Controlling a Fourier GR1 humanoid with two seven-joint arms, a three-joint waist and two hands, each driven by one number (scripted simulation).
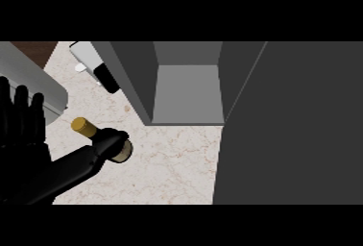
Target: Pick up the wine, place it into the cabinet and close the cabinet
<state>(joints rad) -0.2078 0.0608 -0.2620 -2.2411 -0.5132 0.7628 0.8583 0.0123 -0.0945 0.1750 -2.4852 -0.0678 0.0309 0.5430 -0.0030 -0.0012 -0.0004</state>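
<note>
The wine bottle [106,139] stands on the pale marble counter [170,168], left of the middle; it is dark, with a gold cap at its top and a tan patch low on its side. My left hand [21,153] shows at the left edge, open, fingers straight and pointing up. Its thumb [71,168] stretches right toward the bottle and overlaps the bottle's body; whether it touches is unclear. The grey cabinet [188,91] stands open at the back, its inside bare. Its dark door [291,125] swings out over the right side. The right hand does not show.
A grey rounded appliance [42,81] sits at the back left, close behind my left hand. A white and black object [96,67] lies on the counter left of the cabinet's side wall. The open door hides the counter's right part.
</note>
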